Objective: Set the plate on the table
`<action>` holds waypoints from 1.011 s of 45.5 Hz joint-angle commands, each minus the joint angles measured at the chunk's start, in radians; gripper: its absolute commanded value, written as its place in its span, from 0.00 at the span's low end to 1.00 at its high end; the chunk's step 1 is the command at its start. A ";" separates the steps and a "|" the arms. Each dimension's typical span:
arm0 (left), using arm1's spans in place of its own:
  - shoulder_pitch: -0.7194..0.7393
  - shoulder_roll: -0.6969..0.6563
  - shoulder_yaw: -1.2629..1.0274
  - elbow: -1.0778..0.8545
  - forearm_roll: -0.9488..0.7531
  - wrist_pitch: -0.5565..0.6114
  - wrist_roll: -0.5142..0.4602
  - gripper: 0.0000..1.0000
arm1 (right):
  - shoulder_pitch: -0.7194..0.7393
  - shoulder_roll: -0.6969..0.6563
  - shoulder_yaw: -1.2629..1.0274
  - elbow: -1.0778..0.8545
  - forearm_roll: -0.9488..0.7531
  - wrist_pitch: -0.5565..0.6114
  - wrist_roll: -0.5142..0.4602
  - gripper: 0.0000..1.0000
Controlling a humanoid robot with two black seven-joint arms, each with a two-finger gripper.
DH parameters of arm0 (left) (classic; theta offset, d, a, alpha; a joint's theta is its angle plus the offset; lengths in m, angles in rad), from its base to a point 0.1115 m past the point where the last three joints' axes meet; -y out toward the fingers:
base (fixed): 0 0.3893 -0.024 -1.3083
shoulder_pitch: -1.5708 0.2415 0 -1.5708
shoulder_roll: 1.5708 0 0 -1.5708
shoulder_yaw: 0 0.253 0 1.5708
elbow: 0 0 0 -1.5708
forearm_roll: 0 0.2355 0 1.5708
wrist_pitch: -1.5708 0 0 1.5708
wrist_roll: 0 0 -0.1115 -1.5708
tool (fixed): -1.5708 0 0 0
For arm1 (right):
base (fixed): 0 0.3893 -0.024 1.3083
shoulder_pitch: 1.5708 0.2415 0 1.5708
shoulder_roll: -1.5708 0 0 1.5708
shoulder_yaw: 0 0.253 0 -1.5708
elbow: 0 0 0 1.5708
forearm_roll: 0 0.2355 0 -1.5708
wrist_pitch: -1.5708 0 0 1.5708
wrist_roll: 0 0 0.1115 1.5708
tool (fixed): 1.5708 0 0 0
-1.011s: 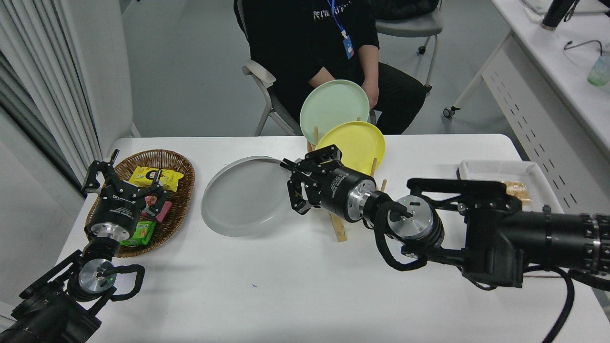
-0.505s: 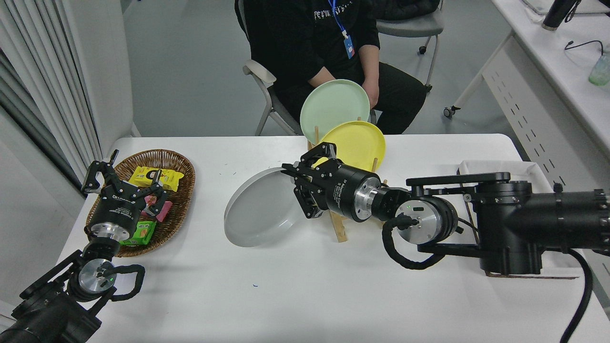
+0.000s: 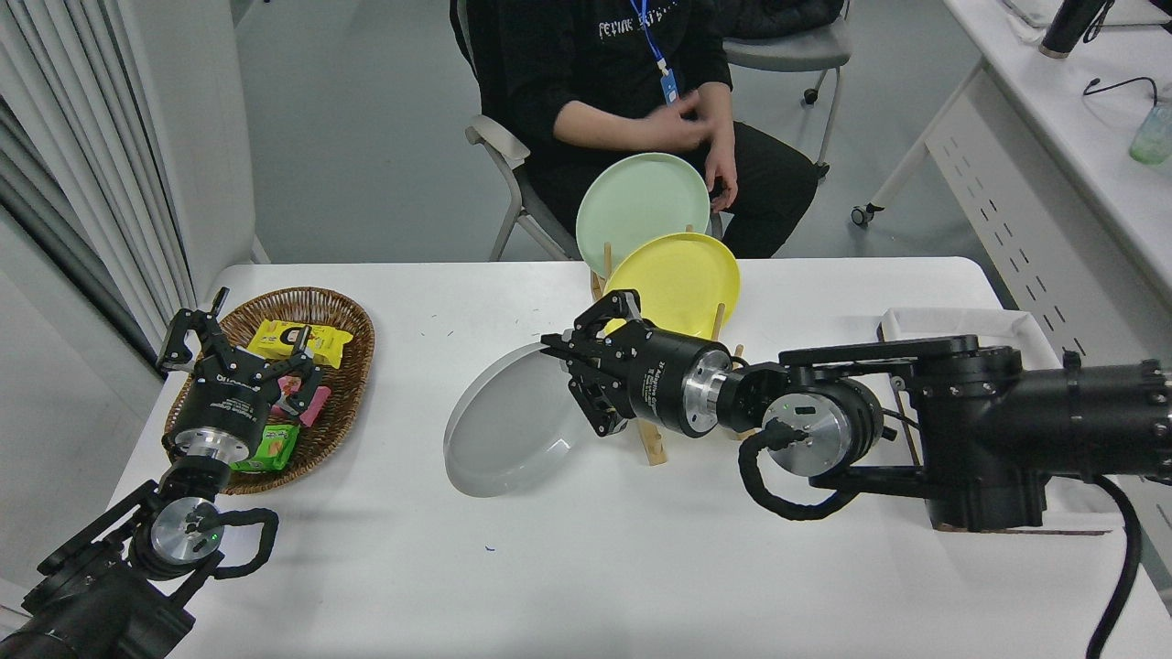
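Observation:
The light-grey plate (image 3: pixel 511 430) is held tilted on its edge over the middle of the white table (image 3: pixel 586 567), its lower rim close to the tabletop. My right gripper (image 3: pixel 575 377) is shut on the plate's right rim, the arm reaching in from the right. My left gripper (image 3: pixel 236 346) is parked open over the wicker basket at the lower left.
A wooden rack (image 3: pixel 652 437) behind the right gripper holds a yellow plate (image 3: pixel 679 279) and a pale green plate (image 3: pixel 641 203). A wicker basket (image 3: pixel 343 316) with snack packs stands at the left. A white tray (image 3: pixel 952 322) is at the right. A person sits at the far side.
My right gripper has carried the grey plate rightward and nearer, tilting it steeper and lowering it. The person's hand has risen to the chest. The left arm has not moved.

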 commanded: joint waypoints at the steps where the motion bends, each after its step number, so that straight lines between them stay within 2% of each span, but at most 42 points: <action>1: 0.000 0.000 0.000 0.000 0.000 0.000 0.000 0.98 | 0.009 0.000 0.006 -0.007 -0.005 0.008 -0.050 0.00; 26: 0.000 0.000 0.000 0.000 0.000 0.000 0.000 0.98 | 0.002 0.001 0.017 -0.010 0.007 -0.011 -0.050 0.00; 34: 0.000 0.000 0.000 0.000 0.000 0.000 0.000 0.98 | -0.011 0.001 0.019 -0.010 0.012 -0.070 -0.056 0.00; 38: 0.000 0.000 0.000 0.000 0.000 0.000 0.000 0.98 | -0.021 0.001 0.051 -0.011 0.048 -0.109 -0.101 0.00; 46: 0.000 0.000 0.000 0.000 0.000 0.000 0.000 0.98 | -0.067 0.022 0.166 -0.057 0.064 -0.193 -0.260 0.00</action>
